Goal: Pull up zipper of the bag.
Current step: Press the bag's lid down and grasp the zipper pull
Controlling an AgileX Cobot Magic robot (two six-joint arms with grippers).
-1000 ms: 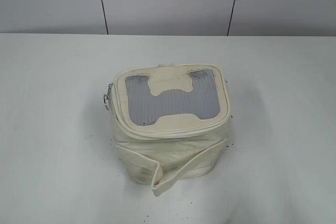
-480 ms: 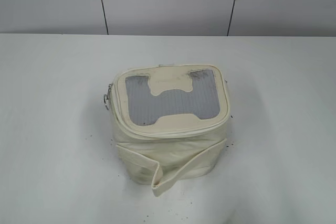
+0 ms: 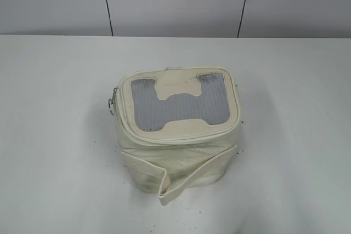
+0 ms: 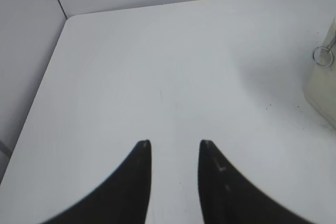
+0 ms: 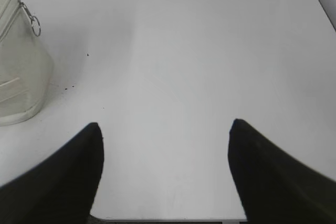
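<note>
The cream bag [image 3: 175, 157] stands in the middle of the white table, its grey ribbed window with the H patch facing up. The zipper [image 3: 181, 137] runs round the top panel. One silver slider with a ring pull [image 3: 112, 102] hangs at the bag's left side; it also shows in the left wrist view [image 4: 322, 56]. Another ring pull [image 5: 34, 24] shows in the right wrist view, on the bag's corner [image 5: 21, 77]. My left gripper [image 4: 174, 143] is open over bare table left of the bag. My right gripper [image 5: 167, 125] is open wide, right of the bag. Neither shows in the exterior view.
The loose cream strap [image 3: 186, 182] droops across the bag's front. Small dark specks lie on the table [image 3: 60, 163] round the bag. A grey panelled wall [image 3: 175, 1] stands behind the table's far edge. The table's left corner [image 4: 68, 19] shows in the left wrist view.
</note>
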